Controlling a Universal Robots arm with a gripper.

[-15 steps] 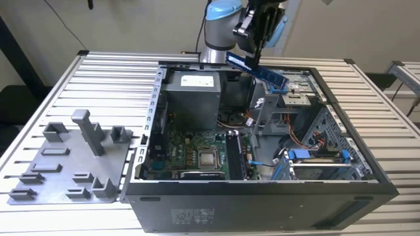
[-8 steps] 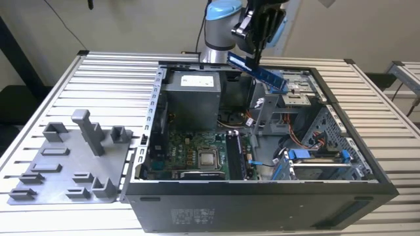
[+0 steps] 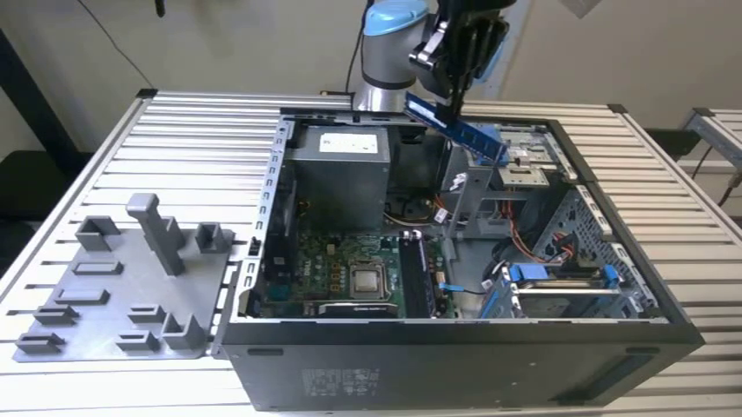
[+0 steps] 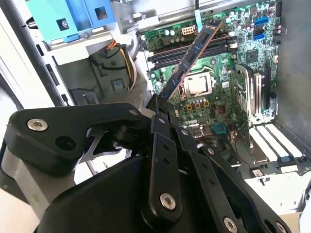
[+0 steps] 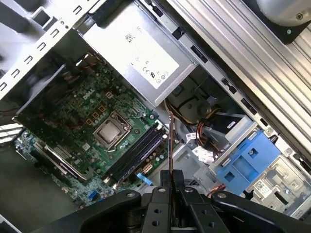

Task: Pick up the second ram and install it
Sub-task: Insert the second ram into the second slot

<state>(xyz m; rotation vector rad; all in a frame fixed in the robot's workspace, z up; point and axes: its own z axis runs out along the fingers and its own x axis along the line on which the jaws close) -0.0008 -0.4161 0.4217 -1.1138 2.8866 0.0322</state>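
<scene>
My gripper (image 3: 454, 106) hangs above the open computer case (image 3: 464, 343), shut on the second ram (image 3: 470, 135). The stick is a bluish board with dark chips, and it tilts down toward the exterior view's right. In the second wrist view the ram (image 4: 192, 56) juts out from the black fingers (image 4: 160, 121) over the motherboard (image 4: 218, 97). It crosses in front of the long black memory slots (image 4: 204, 48) without touching them. In the first wrist view I see the ram (image 5: 170, 141) edge-on, above the slots (image 5: 136, 155).
A grey tray (image 3: 104, 321) with upright holder blocks lies on the slatted table at the exterior view's left. Inside the case are the power supply (image 3: 342, 165), the processor socket (image 3: 368, 281), a metal drive cage (image 3: 516, 161), blue drive brackets (image 3: 557, 274) and loose cables.
</scene>
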